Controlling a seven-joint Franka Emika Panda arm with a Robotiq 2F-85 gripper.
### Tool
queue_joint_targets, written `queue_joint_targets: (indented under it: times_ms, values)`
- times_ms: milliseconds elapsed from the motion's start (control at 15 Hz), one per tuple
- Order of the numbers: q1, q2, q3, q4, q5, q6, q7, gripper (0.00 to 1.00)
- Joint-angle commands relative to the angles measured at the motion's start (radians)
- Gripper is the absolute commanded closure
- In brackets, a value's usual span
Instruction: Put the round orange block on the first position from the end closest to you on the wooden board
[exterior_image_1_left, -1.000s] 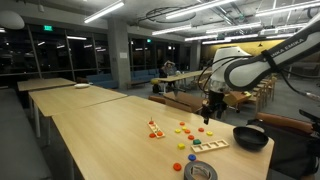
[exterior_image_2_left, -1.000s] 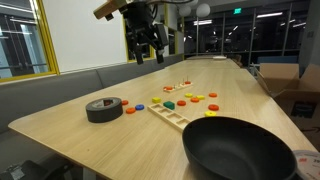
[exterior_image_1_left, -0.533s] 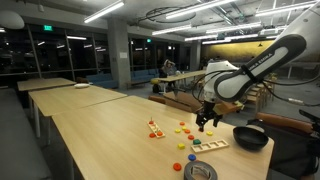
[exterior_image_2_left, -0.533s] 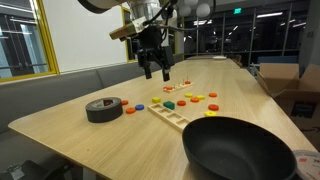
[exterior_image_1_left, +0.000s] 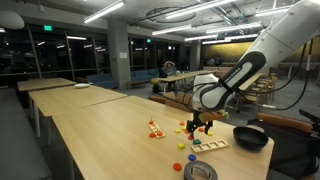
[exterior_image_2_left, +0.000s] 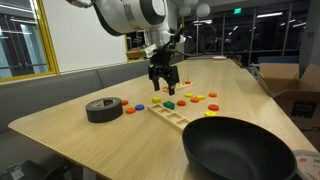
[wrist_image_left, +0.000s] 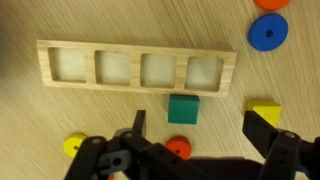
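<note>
In the wrist view the pale wooden board (wrist_image_left: 138, 68) lies across the top with a row of recesses, all empty. A round orange block (wrist_image_left: 178, 148) lies flat on the table below it, next to a green square block (wrist_image_left: 183, 108). My gripper (wrist_image_left: 200, 125) is open, low over the table, with the orange block between its fingers nearer the left one, not touching. In both exterior views the gripper (exterior_image_1_left: 197, 125) (exterior_image_2_left: 163, 86) hangs just above the scattered blocks, beside the board (exterior_image_1_left: 208, 147) (exterior_image_2_left: 170, 115).
A yellow block (wrist_image_left: 264, 111), a blue disc (wrist_image_left: 267, 34), another orange disc (wrist_image_left: 270, 3) and a yellow disc (wrist_image_left: 73, 146) lie around. A black bowl (exterior_image_1_left: 250, 138) (exterior_image_2_left: 240, 150) and a tape roll (exterior_image_1_left: 200, 170) (exterior_image_2_left: 104, 109) stand near the table edge.
The arm has swung over and come down from well above the table to just over the blocks beside the board. The gripper stays open.
</note>
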Motion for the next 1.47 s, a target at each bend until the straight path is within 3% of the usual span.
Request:
queue_joint_targets:
  times_ms: [0, 733, 1400]
  values:
    - [0.038, 0.093, -0.039, 0.094, 0.017, 0.028, 0.035, 0.0]
    - [0.063, 0.293, -0.121, 0.262, 0.098, 0.048, 0.021, 0.0]
    - [0.074, 0.341, -0.125, 0.307, 0.17, 0.043, 0.019, 0.0]
